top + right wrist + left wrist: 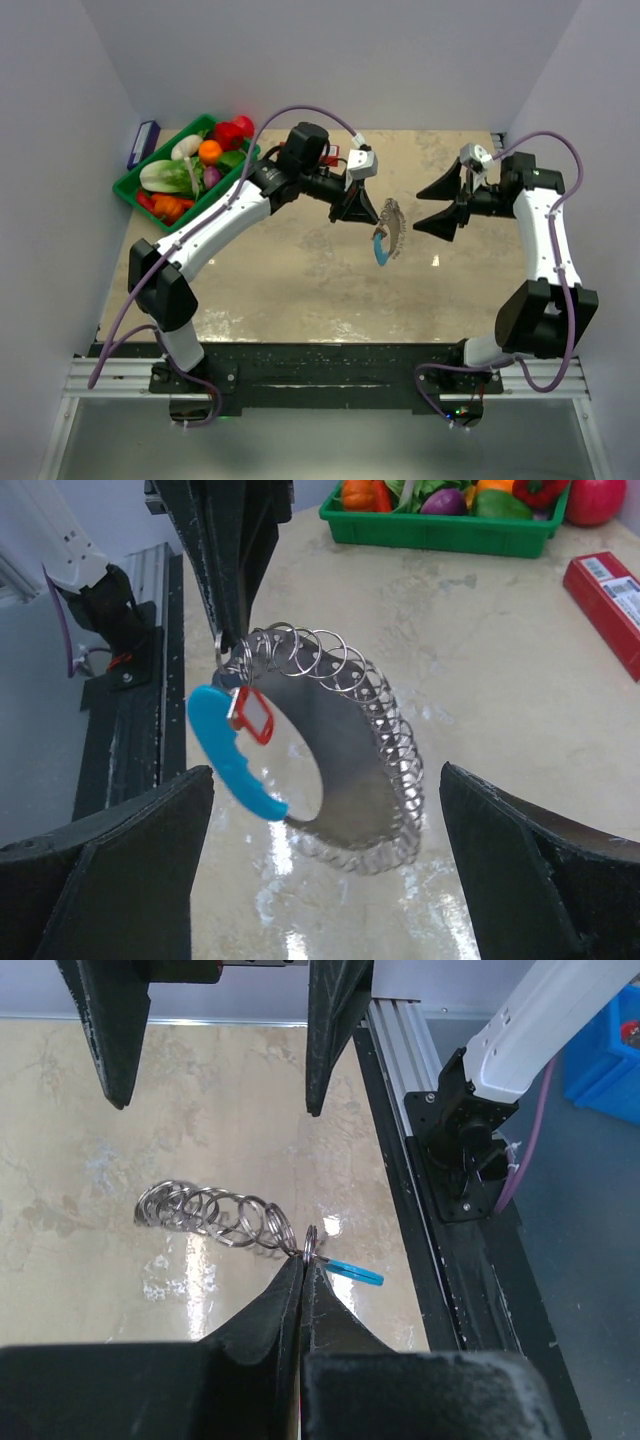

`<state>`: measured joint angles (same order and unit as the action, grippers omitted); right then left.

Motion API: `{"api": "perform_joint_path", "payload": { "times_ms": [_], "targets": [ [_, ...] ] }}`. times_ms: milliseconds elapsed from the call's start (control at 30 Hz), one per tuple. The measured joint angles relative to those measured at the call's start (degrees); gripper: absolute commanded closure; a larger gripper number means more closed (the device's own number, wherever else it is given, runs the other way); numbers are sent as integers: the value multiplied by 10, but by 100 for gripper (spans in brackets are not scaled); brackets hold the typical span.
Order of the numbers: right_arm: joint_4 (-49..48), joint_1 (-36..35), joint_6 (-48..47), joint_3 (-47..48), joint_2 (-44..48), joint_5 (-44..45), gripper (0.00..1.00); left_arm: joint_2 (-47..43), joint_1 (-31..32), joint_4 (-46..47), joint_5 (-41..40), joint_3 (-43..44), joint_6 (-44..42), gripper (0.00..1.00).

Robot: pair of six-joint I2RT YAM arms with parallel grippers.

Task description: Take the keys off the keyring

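table (pixel 300 290): beige and marbled; it fills the middle of the scene
green basket (pixel 130 190): far left corner of the table, full of toy vegetables; well apart from the work
left gripper (pixel 305 1260): fingers pressed together on one ring at the top of the keyring; it holds the loop up over the middle of the table
right gripper (pixel 420 208): fingers wide apart, holding nothing; it stands near the loop on its right side and points left at it
red box (pixel 610 600): lies flat at the far side of the table, near the left wrist
keyring (pixel 388 230): hangs from the left fingertips, it seems clear of the table; long axis runs downward from the grip; broad face turned to the right gripper
keys (pixel 395 750): silvery rings packed close along the far and lower side of the loop
blue section (pixel 225 750): near side of the loop, just under the grip
red tag (pixel 252 715): touching the blue section, beside the grip
relation for the next move: i judge the right gripper is the free one; the keys lie to its left, in line with the gap of its open fingers
writing: the red box has white labels, too small to read; no brand is readable
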<state>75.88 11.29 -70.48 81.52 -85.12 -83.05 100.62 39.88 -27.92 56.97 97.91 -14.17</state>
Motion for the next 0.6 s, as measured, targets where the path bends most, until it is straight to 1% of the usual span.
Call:
{"api": "perform_joint_path", "payload": {
  "times_ms": [67,233,400,533,600],
  "targets": [
    [3,0,17,6,3,10,1,0,-1,1,-2,0,2,100],
    [5,0,26,29,3,28,1,0,-1,1,-7,0,3,100],
    [-1,0,33,19,13,49,2,0,-1,-3,-8,0,2,100],
    [-25,-1,57,-6,68,73,9,0,-1,-11,-7,6,2,100],
    [-68,-6,91,-21,111,83,10,0,-1,-13,-7,10,2,100]
  ]
}}
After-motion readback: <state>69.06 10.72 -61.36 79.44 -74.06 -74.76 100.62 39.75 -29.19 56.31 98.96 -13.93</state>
